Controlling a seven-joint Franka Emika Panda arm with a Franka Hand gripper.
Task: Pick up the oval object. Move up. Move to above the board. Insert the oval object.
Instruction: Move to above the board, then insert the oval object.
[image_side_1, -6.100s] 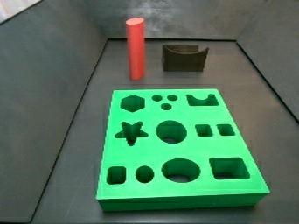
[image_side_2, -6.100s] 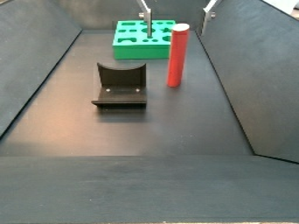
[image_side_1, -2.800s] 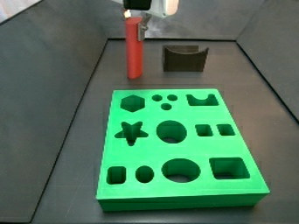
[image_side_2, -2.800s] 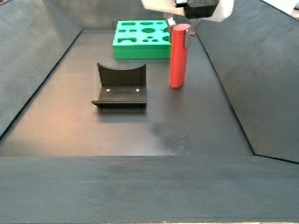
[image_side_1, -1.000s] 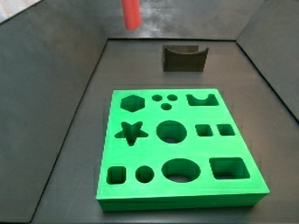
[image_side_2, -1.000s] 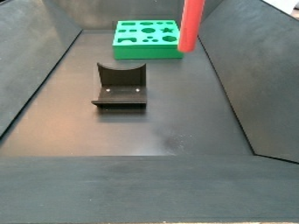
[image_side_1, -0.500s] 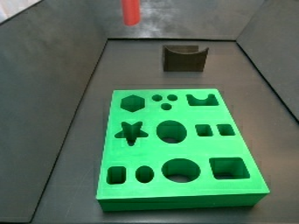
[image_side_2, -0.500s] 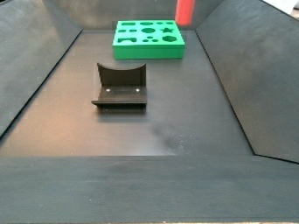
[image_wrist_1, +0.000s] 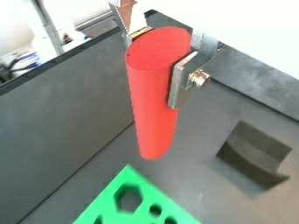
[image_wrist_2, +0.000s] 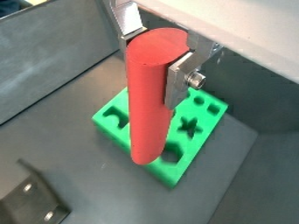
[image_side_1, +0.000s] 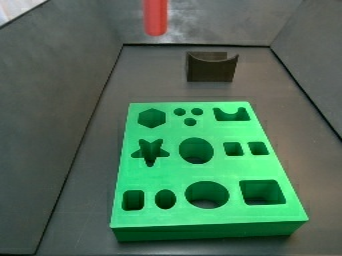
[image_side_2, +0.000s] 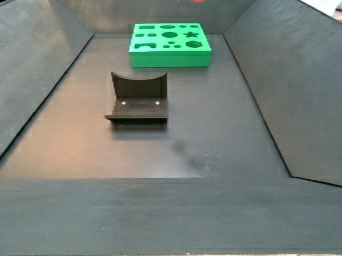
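My gripper (image_wrist_1: 158, 48) is shut on the top of the oval object (image_wrist_1: 155, 105), a tall red peg that hangs upright between the silver fingers (image_wrist_1: 184, 77); both wrist views show this grip (image_wrist_2: 158, 48). In a side view only the peg's lower end (image_side_1: 156, 15) shows at the top edge, high above the floor at the back; the gripper itself is out of both side views. The board (image_side_1: 171, 172), a green slab with many cut-outs, lies flat on the floor. It also shows below and beyond the peg (image_wrist_2: 201, 122) and far back in a side view (image_side_2: 170, 57).
A short dark brown block with a curved notch (image_side_1: 210, 66) stands on the floor behind the board, also seen in a side view (image_side_2: 136, 97) and a wrist view (image_wrist_1: 254, 153). Sloping dark walls (image_side_1: 54, 70) enclose the floor.
The peg has been gripped and lifted off the floor: it has left the top of one side view and only its lower end remains in the other, shifted slightly sideways.
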